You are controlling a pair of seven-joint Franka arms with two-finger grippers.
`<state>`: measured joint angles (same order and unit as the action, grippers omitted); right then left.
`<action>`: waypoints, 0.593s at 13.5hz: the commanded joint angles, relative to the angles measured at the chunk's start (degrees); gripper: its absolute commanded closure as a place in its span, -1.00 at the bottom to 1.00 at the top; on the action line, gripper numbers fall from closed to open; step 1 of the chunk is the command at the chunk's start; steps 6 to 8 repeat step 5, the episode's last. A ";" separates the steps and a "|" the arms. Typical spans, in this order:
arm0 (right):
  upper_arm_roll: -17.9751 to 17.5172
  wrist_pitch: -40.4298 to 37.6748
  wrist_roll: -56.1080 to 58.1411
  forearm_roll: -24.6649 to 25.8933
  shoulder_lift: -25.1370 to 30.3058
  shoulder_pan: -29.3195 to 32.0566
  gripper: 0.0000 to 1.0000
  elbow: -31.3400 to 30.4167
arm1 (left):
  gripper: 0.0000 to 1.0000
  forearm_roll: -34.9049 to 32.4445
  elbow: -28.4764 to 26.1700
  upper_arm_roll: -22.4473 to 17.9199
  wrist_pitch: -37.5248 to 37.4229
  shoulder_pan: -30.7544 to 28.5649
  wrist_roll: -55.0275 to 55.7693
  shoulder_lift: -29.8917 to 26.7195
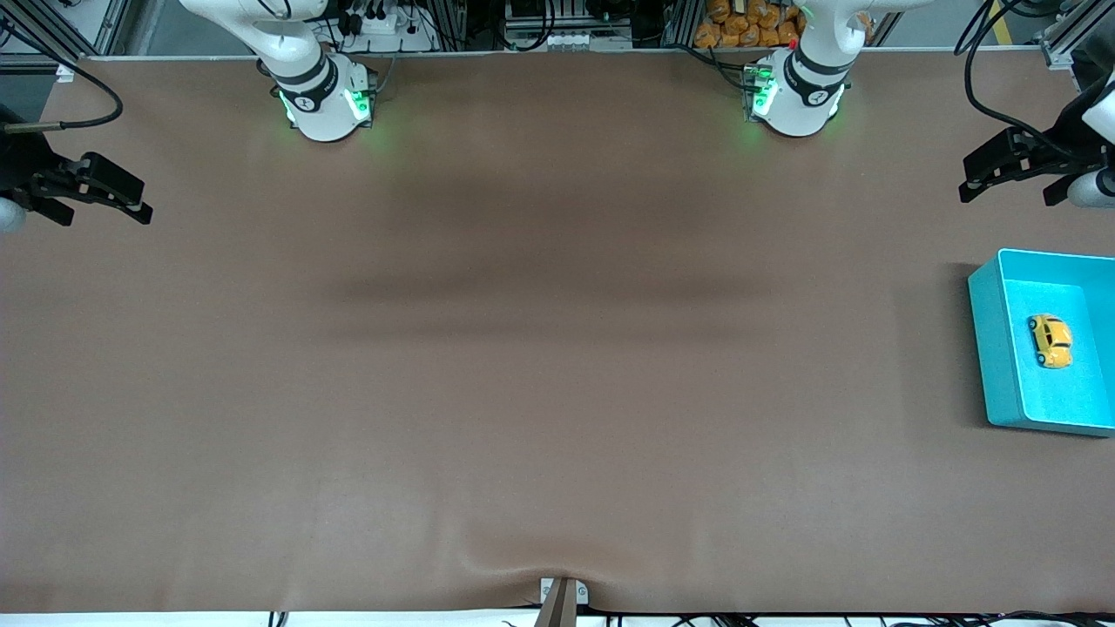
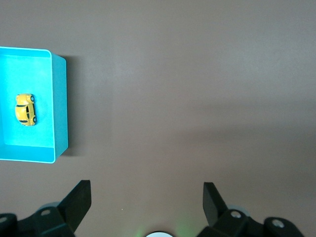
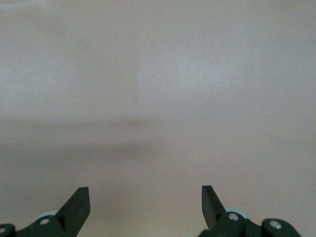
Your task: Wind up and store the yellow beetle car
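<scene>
We see the yellow beetle car (image 1: 1050, 340) lying in the teal bin (image 1: 989, 348) at the left arm's end of the table, apart from every wall. The risk, in our judgement: the car is tiny and rounded, so it may slip from the fingers or be pushed against a wall if it is picked up for winding. Its body is yellow-orange with dark windows and small wheels. The left gripper (image 1: 1015, 174) hangs over the table edge beside the bin, fingers apart. The right gripper (image 1: 91, 192) waits over the right arm's end, fingers apart.
</scene>
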<state>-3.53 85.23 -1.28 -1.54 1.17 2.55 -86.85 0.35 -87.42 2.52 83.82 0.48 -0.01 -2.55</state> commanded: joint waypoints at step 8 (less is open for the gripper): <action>-0.34 0.55 0.31 0.40 0.76 0.79 -1.00 -0.78 | -1.00 -0.44 -0.21 -0.33 -0.59 0.32 0.45 -0.61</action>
